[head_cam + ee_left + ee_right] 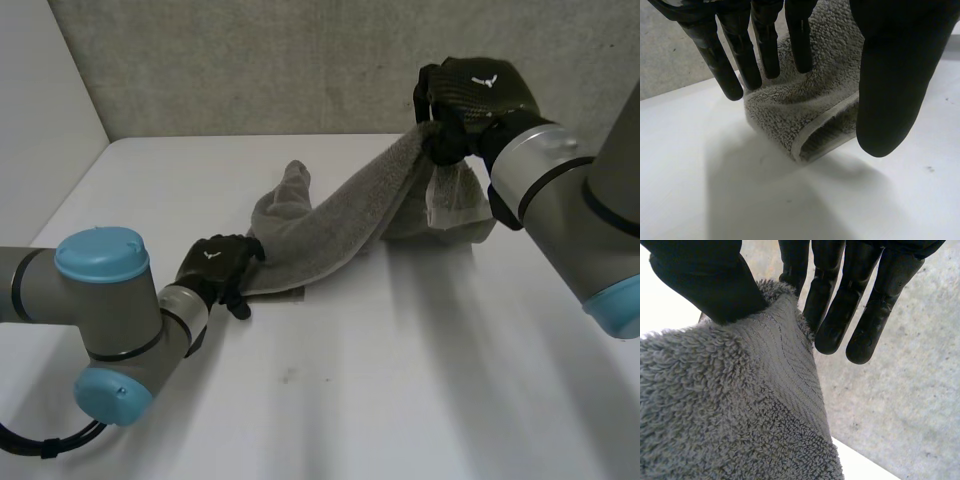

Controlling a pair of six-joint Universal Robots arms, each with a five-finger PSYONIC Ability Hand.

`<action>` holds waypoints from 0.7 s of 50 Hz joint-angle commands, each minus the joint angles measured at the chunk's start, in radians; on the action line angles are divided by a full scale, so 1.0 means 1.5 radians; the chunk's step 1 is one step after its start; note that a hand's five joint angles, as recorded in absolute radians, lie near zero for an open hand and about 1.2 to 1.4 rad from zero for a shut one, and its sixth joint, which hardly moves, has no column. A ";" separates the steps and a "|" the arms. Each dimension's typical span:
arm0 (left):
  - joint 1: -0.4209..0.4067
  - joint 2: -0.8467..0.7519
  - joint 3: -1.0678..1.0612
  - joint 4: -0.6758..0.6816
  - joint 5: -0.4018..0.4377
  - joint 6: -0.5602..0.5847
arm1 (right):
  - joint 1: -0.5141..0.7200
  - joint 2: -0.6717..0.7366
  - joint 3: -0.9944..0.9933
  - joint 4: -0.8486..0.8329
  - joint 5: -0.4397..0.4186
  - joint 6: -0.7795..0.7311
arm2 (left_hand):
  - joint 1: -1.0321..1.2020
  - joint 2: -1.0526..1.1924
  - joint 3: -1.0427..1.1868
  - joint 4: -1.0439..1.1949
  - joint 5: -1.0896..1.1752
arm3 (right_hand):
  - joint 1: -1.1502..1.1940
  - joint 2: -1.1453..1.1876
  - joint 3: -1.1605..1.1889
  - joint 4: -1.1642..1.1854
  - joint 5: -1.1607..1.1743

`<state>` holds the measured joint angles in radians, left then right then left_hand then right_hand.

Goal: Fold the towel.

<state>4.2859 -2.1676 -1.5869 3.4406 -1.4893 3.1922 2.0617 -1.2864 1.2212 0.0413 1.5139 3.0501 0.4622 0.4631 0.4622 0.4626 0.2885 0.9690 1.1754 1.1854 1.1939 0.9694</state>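
A grey towel (340, 225) stretches from the white table (400, 400) up to my right hand (475, 95), which is raised at the back right. That hand is shut on one towel corner; in the right wrist view its thumb (705, 280) pinches the towel (730, 405) against the fingers. The lower end of the towel lies bunched on the table. My left hand (215, 262) sits at that end's near-left corner. In the left wrist view its straight fingers (767, 45) rest on top of the towel (800, 107) and the thumb stands apart beside the folded edge.
A grey wall (250, 60) runs along the back of the table, close behind the raised right hand. A white side wall (40, 90) borders the table on the left. Bare tabletop stretches in front of the towel.
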 commanded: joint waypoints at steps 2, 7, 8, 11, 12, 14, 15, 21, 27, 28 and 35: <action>-0.007 -0.031 0.047 0.005 -0.005 -0.017 | -0.001 -0.076 -0.005 0.052 -0.004 0.001 | 0.204 0.204 0.204 0.204 0.204 | 0.285 0.147 0.141 0.135 0.168; -0.027 -0.067 0.097 0.005 -0.005 -0.066 | -0.006 -0.119 0.002 0.069 -0.006 0.007 | 0.325 0.325 0.325 0.325 0.325 | 0.285 0.147 0.141 0.135 0.168; -0.027 -0.067 0.097 0.005 -0.005 -0.066 | -0.006 -0.119 0.002 0.069 -0.006 0.007 | 0.325 0.325 0.325 0.325 0.325 | 0.285 0.147 0.141 0.135 0.168; -0.039 -0.089 0.116 0.004 -0.005 -0.071 | -0.022 -0.146 0.006 0.072 -0.006 0.023 | 0.324 0.323 0.324 0.323 0.323 | 0.285 0.147 0.141 0.135 0.168; -0.045 -0.098 0.123 0.004 -0.005 -0.070 | -0.031 -0.156 0.006 0.073 -0.007 0.031 | 0.324 0.323 0.324 0.323 0.323 | 0.285 0.147 0.141 0.135 0.168; -0.049 -0.103 0.128 0.004 -0.007 -0.070 | -0.039 -0.162 0.007 0.074 -0.010 0.037 | 0.325 0.325 0.325 0.325 0.325 | 0.285 0.147 0.141 0.135 0.168; -0.052 -0.104 0.131 0.005 -0.011 -0.070 | -0.046 -0.166 0.010 0.075 -0.015 0.041 | 0.331 0.331 0.331 0.331 0.331 | 0.285 0.147 0.141 0.135 0.168; -0.053 -0.098 0.139 0.005 -0.059 -0.065 | -0.077 -0.179 0.028 0.079 -0.046 0.044 | 0.623 0.622 0.623 0.622 0.622 | 0.285 0.147 0.141 0.135 0.168; -0.041 -0.030 0.139 -0.003 -0.143 -0.062 | -0.106 -0.180 0.029 0.082 -0.062 0.035 | 0.623 0.622 0.623 0.622 0.622 | 0.285 0.147 0.141 0.135 0.168; -0.032 0.013 0.128 -0.006 -0.151 -0.063 | -0.115 -0.180 0.027 0.088 -0.071 0.029 | 0.623 0.622 0.623 0.622 0.622 | 0.285 0.147 0.141 0.135 0.168; 0.045 0.241 0.055 -0.012 -0.149 -0.061 | -0.161 -0.178 0.027 0.176 -0.135 -0.074 | 0.623 0.622 0.623 0.622 0.622 | 0.285 0.147 0.141 0.135 0.168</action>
<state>4.2616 -2.0930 -1.4187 3.4312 -1.7123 3.0982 1.8724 -1.5571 1.2610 0.2019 1.3855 3.0634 1.1773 1.2124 1.2103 1.2120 1.0286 0.9690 1.1753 1.1854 1.1940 0.9723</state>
